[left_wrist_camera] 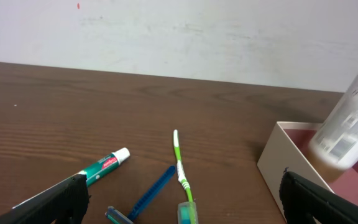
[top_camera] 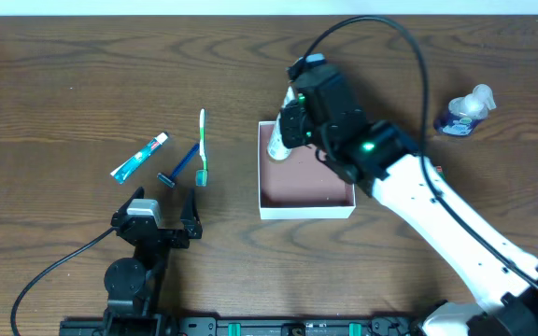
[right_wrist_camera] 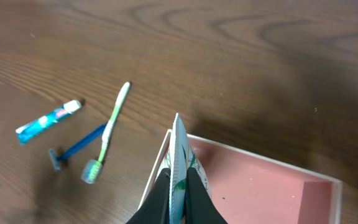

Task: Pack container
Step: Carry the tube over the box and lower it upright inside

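- While the right gripper [top_camera: 289, 126] hangs over the container [top_camera: 306, 211], its 2 fingers are clenched on a white tube [top_camera: 278, 142] with green print, pinching it by the flat crimped end.
- The container sits on the wooden table [top_camera: 63, 84] a bit right of center. It's square and shallow, with thin white walls and a pinkish floor.
- The white tube is tilted, and its lower end dips into the container's far-left corner, right next to the left wall. Honestly can't tell if it's touching the floor or not.
- The left gripper [top_camera: 166, 207] is raised near the front edge of the table with its 2 fingers spread wide, gripping nothing.
- 3 toiletry bits lie on the table left of the container. The green-and-white toothbrush [top_camera: 202, 145] is nearest to it, and the blue razor [top_camera: 180, 168] lies just beside the brush's head end. The toothpaste [top_camera: 140, 156] is furthest left, a little apart from the razor.
- All 3 lie just ahead of the left gripper's open fingers.
- A small blue pump bottle [top_camera: 463, 112] sits well apart from everything, off at the far right.
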You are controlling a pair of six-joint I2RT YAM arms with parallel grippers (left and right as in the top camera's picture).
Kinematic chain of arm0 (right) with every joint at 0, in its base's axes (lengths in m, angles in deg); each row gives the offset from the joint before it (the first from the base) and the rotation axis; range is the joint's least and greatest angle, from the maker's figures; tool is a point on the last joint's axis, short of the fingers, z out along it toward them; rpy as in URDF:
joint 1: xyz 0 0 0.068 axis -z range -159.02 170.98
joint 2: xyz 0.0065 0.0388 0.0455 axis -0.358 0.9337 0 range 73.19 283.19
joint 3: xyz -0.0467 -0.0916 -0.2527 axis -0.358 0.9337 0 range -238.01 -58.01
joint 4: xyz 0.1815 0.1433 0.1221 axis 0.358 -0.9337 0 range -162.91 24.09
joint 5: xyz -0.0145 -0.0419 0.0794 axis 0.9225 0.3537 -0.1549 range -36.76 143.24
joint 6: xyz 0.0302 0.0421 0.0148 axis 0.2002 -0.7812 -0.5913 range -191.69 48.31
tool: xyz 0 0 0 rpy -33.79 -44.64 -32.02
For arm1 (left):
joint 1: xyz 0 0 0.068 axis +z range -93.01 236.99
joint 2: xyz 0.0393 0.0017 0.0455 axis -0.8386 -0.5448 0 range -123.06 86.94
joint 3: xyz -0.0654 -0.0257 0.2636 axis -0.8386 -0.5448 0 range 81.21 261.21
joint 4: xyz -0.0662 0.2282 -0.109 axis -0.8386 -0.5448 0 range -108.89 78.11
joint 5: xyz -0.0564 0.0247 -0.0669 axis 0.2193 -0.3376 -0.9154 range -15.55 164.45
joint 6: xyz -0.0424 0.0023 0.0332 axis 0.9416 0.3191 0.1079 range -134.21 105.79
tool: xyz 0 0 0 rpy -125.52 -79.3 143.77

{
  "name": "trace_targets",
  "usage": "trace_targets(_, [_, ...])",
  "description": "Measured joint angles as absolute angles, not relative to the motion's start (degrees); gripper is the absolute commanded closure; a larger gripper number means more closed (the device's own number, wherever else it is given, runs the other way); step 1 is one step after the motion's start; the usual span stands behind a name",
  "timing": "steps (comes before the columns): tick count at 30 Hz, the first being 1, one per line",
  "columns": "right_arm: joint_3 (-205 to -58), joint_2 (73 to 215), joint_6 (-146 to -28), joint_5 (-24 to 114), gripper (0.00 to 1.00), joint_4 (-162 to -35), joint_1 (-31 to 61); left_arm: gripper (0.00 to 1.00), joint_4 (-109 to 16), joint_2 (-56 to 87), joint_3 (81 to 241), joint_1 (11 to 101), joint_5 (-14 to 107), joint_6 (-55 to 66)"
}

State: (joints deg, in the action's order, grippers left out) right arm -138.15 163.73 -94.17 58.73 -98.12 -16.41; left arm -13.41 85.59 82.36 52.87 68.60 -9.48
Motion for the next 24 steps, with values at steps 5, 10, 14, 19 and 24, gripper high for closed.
trace_targets(5, [-138.1, 166.6, -95.0, 61.6, 0.99, -97.4, -17.5, 0.02, -13.4, 85.6, 82.4, 52.9, 68.6, -9.5])
trace_targets(10, [-138.1, 168.0, -95.7, 64.8, 0.99, -95.6, -17.9, 0.02, -13.4, 85.6, 82.4, 52.9, 68.6, -9.5])
trace_targets(14, [-138.1, 169.6, -96.8, 66.3, 0.99, -93.7, -18.0, 0.02, -13.4, 85.6, 82.4, 52.9, 68.6, -9.5])
trace_targets(19, [-138.1, 172.0, -98.4, 67.0, 0.99, -93.0, -18.0, 0.02, -13.4, 85.6, 82.4, 52.9, 68.6, -9.5])
trace_targets(24, [-138.1, 173.2, -99.4, 67.5, 0.99, -92.4, -18.6, 0.02, -13.4, 85.6, 82.4, 52.9, 68.6, -9.5])
